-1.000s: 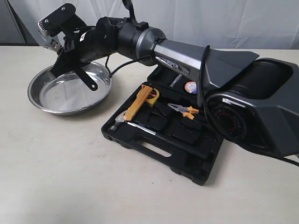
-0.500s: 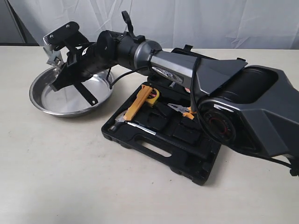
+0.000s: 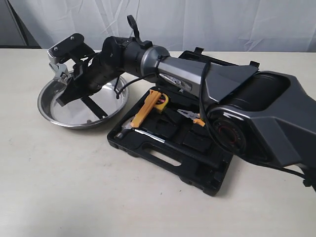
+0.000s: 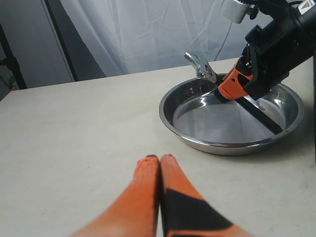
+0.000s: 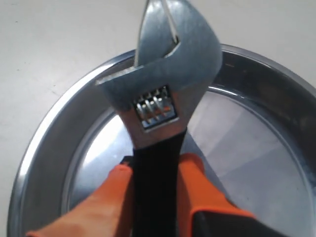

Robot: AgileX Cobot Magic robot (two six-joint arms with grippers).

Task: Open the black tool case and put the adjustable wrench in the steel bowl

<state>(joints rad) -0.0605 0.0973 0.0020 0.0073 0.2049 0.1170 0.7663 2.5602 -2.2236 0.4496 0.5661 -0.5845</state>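
Pale tabletop (image 3: pixel 59 192), bare across the front. Low over that bare surface, left gripper (image 4: pixel 159 165): orange fingers pressed flat together, nothing between them, steel bowl (image 4: pixel 197 140) beyond. Further back, black tool case (image 3: pixel 195 174) lying open, handle slot toward the front, lid up behind the arm. Inside, black-handled hammer (image 3: pixel 140 116) and orange-handled pliers (image 3: pixel 195 117) in moulded slots. Left of the case and just beside it, the bowl, upright. Over the bowl, right gripper (image 3: pixel 69 84) on an arm stretched in from the right, clamped on the adjustable wrench (image 5: pixel 168 74) at the top of its black handle. Silver head tilted up past the far rim. Handle end slanting down inside the bowl, contact with the floor not clear. White curtain (image 3: pixel 222 19) at the back.
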